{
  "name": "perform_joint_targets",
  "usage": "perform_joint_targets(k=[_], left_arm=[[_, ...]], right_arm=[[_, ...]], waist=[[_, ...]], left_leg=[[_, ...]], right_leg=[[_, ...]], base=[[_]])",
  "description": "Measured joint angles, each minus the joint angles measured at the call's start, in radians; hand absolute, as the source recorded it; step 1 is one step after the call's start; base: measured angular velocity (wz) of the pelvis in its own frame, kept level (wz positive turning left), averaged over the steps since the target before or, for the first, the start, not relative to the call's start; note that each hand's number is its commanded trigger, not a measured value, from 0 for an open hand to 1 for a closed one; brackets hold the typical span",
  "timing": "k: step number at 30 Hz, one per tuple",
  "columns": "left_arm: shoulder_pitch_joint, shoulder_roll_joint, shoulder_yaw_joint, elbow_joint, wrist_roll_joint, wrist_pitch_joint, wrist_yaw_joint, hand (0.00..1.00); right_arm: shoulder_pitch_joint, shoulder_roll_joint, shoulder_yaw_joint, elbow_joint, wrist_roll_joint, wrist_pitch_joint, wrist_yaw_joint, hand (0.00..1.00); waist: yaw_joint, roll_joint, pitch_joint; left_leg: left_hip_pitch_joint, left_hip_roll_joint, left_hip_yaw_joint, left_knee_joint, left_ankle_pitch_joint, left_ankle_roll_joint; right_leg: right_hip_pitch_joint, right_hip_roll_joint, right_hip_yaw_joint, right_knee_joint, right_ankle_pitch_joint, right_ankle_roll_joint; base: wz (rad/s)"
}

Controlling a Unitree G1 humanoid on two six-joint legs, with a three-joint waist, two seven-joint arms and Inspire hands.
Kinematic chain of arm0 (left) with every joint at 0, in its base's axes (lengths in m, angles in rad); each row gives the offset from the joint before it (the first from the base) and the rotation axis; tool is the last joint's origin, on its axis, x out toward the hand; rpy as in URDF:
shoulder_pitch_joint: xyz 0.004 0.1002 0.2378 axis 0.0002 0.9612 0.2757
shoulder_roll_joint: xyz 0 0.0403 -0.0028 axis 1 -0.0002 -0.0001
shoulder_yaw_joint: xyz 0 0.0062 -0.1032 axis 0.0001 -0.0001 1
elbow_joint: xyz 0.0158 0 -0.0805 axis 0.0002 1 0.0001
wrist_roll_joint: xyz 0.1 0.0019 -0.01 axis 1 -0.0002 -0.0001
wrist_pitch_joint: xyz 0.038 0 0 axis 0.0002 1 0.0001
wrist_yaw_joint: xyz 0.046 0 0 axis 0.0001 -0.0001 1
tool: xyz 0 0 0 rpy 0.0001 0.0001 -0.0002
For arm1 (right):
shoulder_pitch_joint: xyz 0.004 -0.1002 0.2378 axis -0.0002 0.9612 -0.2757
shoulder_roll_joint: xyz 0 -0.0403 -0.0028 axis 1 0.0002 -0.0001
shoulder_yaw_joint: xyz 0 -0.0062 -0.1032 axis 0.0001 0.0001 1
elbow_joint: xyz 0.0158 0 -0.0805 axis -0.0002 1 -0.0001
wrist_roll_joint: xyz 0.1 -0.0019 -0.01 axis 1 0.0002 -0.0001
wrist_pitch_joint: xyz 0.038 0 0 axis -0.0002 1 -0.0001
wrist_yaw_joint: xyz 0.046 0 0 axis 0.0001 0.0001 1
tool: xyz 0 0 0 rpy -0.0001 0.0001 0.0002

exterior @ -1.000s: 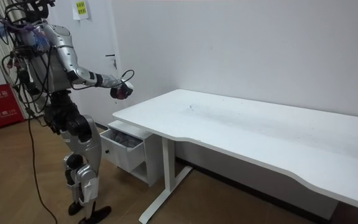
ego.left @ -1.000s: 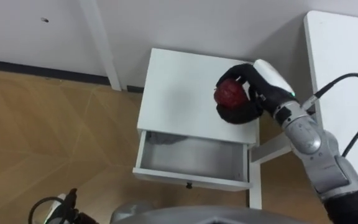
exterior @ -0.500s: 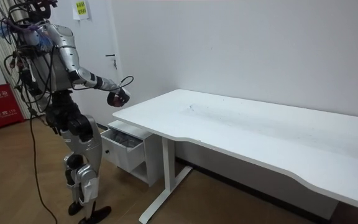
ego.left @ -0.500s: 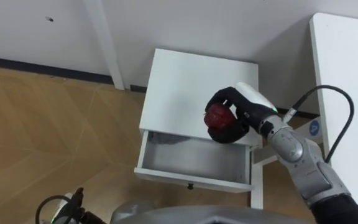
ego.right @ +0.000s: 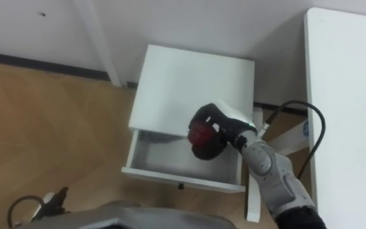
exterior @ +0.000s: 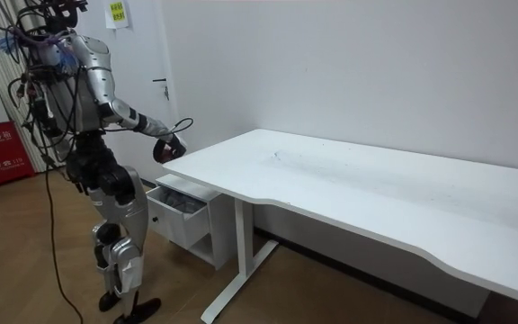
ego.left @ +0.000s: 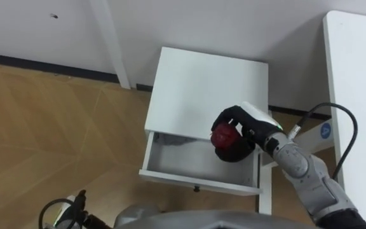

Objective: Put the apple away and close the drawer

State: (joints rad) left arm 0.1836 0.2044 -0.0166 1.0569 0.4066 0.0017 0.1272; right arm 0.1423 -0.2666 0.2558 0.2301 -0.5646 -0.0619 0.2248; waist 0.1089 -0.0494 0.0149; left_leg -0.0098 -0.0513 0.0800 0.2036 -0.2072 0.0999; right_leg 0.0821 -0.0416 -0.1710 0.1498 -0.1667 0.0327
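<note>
Firmly, the robot's right hand is curling its black fingers around a round red apple, cupping it from beneath and from the sides, so the apple is sitting in the hand and not in the drawer. The hand is hanging in the air with nothing touching it from below; the room view is showing it at about the height of the desk top, at the end of the outstretched right arm.

Below the hand, the white pulled-out drawer is standing open, a crumpled grey thing lying inside at the back left. In the eye views the hand and apple are lying over the drawer's back right part, just where it is meeting the front edge of the top above it. A small dark knob is sitting on the drawer front, nearer the robot than the hand. Beyond the hand, the flat top of the small white cabinet is reaching to the pale wall. To the hand's right, the long white desk is running alongside the cabinet. To the hand's left and well apart from it, the wooden floor is spreading out, and the left hand is showing low at the bottom edge above it.

The robot is standing upright facing the cabinet, at the desk's end.
</note>
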Motion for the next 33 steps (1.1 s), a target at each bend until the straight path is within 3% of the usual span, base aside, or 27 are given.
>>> perform_joint_targets(k=[14, 25, 29, 31, 32, 33], left_arm=[[0.001, -0.005, -0.021, -0.001, -0.001, 0.0, 0.001, 0.0], [0.002, -0.009, -0.022, 0.002, -0.005, -0.001, 0.0, 0.0], [0.005, -0.014, -0.007, 0.006, -0.007, -0.003, 0.0, 0.0], [0.007, -0.025, 0.024, 0.006, -0.003, -0.003, 0.001, 0.0], [0.007, -0.033, 0.034, 0.006, -0.002, -0.003, 0.001, 0.0], [0.008, -0.038, 0.035, 0.006, -0.002, -0.005, -0.001, 0.0]], right_arm=[[-0.002, 0.014, 0.028, 0.048, 0.0, 0.0, -0.003, 0.0], [-0.012, 0.013, 0.032, 0.132, 0.035, -0.007, -0.009, 0.0], [-0.014, 0.023, -0.018, 0.201, 0.095, -0.017, -0.049, 0.0], [-0.019, 0.055, -0.087, 0.269, 0.095, -0.026, -0.096, 0.0], [-0.011, 0.064, -0.127, 0.29, 0.097, -0.022, -0.131, 0.0], [-0.003, 0.064, -0.167, 0.318, 0.103, -0.023, -0.165, 0.0]], waist=[[0.002, -0.006, -0.01], [0.002, -0.009, -0.0109], [-0.008, -0.003, -0.0069], [-0.023, -0.005, -0.0078], [-0.034, 0.0, -0.0082], [-0.05, 0.01, -0.0055]], left_leg=[[0.001, -0.001, -0.001, 0.002, 0.0, 0.0], [0.002, -0.001, -0.001, 0.002, 0.0, 0.0], [0.0, -0.003, -0.002, 0.004, 0.0, 0.0], [-0.006, -0.006, 0.0, 0.017, -0.002, 0.003], [-0.018, -0.012, 0.003, 0.033, -0.007, 0.011], [-0.026, -0.014, 0.005, 0.047, -0.01, 0.017]], right_leg=[[0.001, -0.002, -0.009, 0.0, 0.0, 0.0], [0.003, -0.003, -0.023, 0.0, 0.0, 0.0], [0.002, -0.007, -0.03, 0.004, 0.0, 0.0], [-0.018, -0.015, -0.033, 0.049, -0.015, 0.003], [-0.07, -0.03, -0.032, 0.152, -0.04, 0.009], [-0.153, -0.048, -0.029, 0.329, -0.05, 0.015]], base=[[0.0], [0.0], [0.01], [0.03], [0.08], [0.11]])
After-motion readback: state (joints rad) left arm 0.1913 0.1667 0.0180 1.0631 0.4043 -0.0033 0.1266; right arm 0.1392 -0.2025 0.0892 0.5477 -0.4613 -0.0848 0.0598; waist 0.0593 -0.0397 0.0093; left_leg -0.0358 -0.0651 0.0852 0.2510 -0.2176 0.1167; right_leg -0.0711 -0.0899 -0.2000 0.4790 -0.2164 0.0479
